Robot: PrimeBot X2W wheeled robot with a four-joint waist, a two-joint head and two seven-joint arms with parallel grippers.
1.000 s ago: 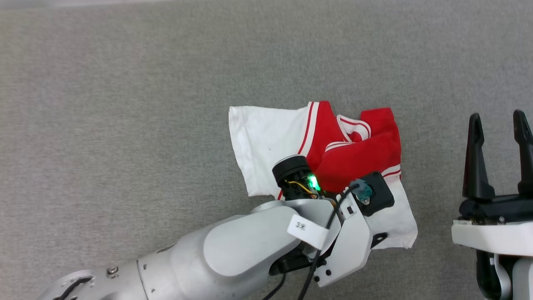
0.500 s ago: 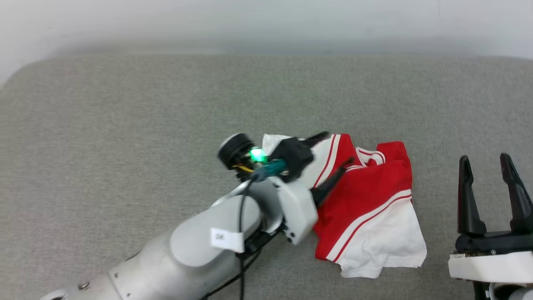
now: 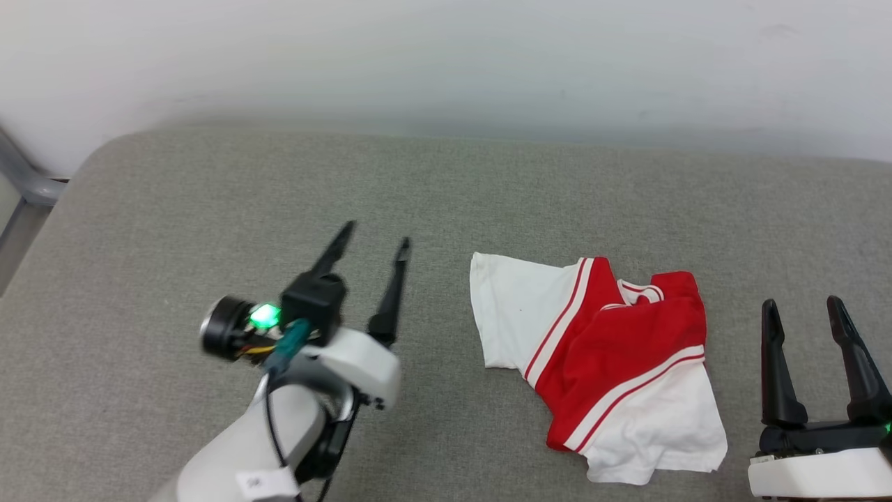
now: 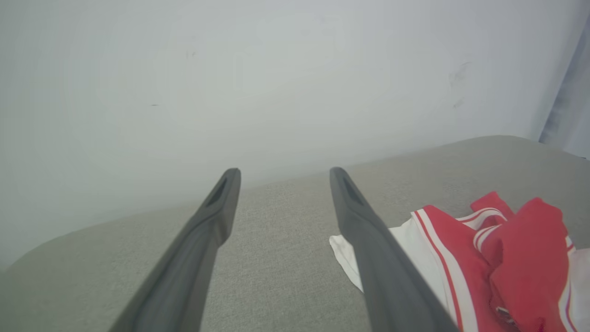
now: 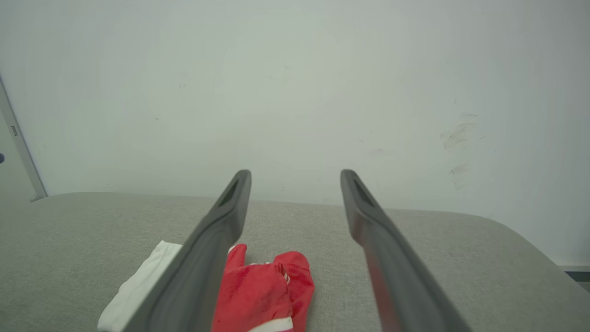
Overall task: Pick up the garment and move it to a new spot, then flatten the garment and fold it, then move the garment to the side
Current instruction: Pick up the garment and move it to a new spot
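The garment (image 3: 613, 348), a red jersey T-shirt with white sleeves and red-white stripe trim, lies folded in a compact bundle on the grey surface, right of centre in the head view. Its letters and number are hidden. My left gripper (image 3: 373, 237) stands open to the left of the garment, apart from it, with nothing between its fingers. My right gripper (image 3: 801, 303) is open at the lower right, just right of the garment. The garment (image 4: 484, 258) lies right of the left gripper (image 4: 281, 171) in the left wrist view, and the garment (image 5: 262, 290) sits low between and left of the right gripper (image 5: 295, 171).
The grey padded surface (image 3: 209, 209) has a rounded corner at the upper left and ends at a pale wall (image 3: 446, 63) behind. A grey metal frame piece (image 3: 24, 185) stands at the far left edge.
My left gripper has let go of the garment and pulled away to the left, now open. The camera has tilted up, bringing the wall into view. The right gripper has moved a little.
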